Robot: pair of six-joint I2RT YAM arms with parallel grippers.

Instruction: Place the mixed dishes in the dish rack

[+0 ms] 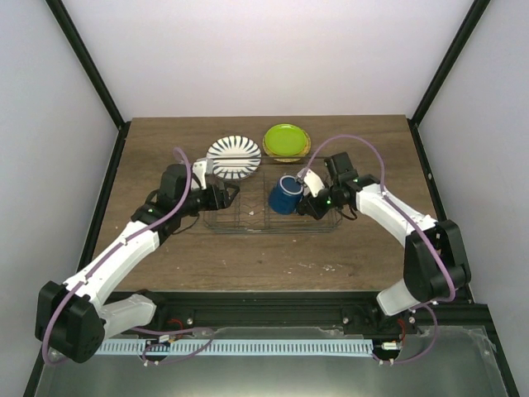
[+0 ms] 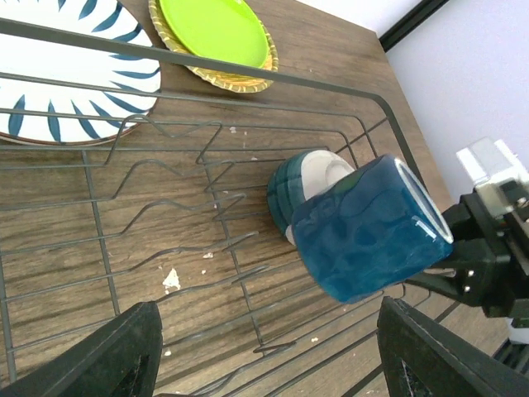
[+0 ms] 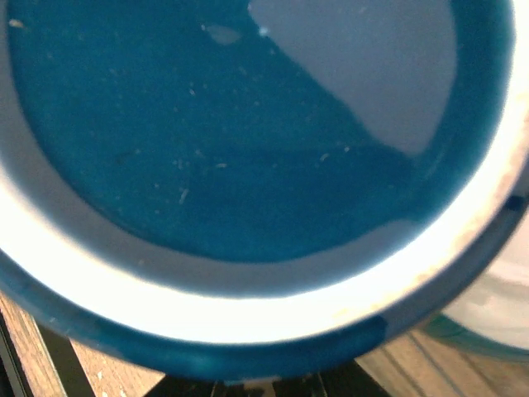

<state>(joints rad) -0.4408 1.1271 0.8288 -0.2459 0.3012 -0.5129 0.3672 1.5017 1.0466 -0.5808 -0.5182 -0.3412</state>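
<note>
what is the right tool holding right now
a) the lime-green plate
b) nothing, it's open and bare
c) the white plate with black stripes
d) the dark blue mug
d: the dark blue ceramic mug hangs tilted on its side above the silvery wire dish rack, its handle pinched in the right tool.
</note>
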